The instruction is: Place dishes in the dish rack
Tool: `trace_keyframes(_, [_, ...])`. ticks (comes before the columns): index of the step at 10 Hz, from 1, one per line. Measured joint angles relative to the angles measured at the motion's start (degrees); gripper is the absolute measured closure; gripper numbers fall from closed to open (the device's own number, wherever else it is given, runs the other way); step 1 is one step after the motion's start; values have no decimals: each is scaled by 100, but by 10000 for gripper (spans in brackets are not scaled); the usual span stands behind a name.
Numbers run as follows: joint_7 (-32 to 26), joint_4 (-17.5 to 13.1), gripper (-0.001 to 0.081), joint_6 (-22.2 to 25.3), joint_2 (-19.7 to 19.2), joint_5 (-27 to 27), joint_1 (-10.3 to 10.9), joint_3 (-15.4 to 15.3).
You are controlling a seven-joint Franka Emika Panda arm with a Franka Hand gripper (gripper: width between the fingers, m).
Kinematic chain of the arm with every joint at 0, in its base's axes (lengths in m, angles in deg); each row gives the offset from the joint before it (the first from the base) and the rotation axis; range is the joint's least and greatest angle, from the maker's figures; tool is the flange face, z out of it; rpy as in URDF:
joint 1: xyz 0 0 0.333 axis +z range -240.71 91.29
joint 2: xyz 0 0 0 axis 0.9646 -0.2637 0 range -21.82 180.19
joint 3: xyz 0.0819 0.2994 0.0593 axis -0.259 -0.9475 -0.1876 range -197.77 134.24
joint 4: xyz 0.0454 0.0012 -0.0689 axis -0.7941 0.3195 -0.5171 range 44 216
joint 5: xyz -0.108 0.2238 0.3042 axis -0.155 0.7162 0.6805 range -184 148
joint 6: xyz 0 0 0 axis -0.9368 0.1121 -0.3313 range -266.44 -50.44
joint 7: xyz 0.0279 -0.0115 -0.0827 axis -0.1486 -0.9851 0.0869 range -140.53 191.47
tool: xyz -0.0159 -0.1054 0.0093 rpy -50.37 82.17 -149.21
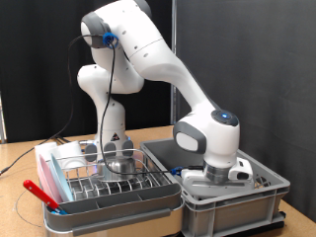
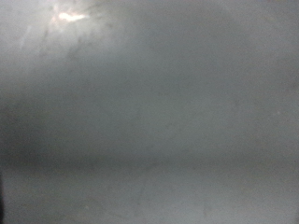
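Observation:
The dish rack (image 1: 111, 184), a low silver wire rack in a grey tray (image 1: 109, 213), sits at the exterior view's lower left. Something shiny or clear (image 1: 117, 151) stands at the back of the rack; I cannot tell which dish it is. My gripper (image 1: 219, 178) is lowered into the large grey crate (image 1: 237, 202) to the right of the rack. The crate's rim hides its fingers. The wrist view shows only a blurred grey surface (image 2: 149, 121) very close up, with a bright glint (image 2: 70, 15) on it. A pink and a light blue plate show clearly in the rack.
A red-handled item (image 1: 39, 192) lies along the tray's left edge. A whitish holder (image 1: 51, 156) stands at the rack's back left. Cables trail over the wooden table (image 1: 20, 168) on the left. A black curtain hangs behind the robot.

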Motion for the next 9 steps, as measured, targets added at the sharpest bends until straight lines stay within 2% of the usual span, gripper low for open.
trace_keyframes(2, [0,-5,-4,1,0,0,1,21])
trace_keyframes(5, [0,-25,405,1,0,0,0,43])
trace_keyframes(6, [0,-34,405,1,-1,0,1,51])
trace_keyframes(7, [0,-46,589,0,-6,1,1,56])
trace_keyframes(8, [5,-69,589,-9,-25,6,1,55])
trace_keyframes(9, [5,-75,710,-10,-31,8,0,55])
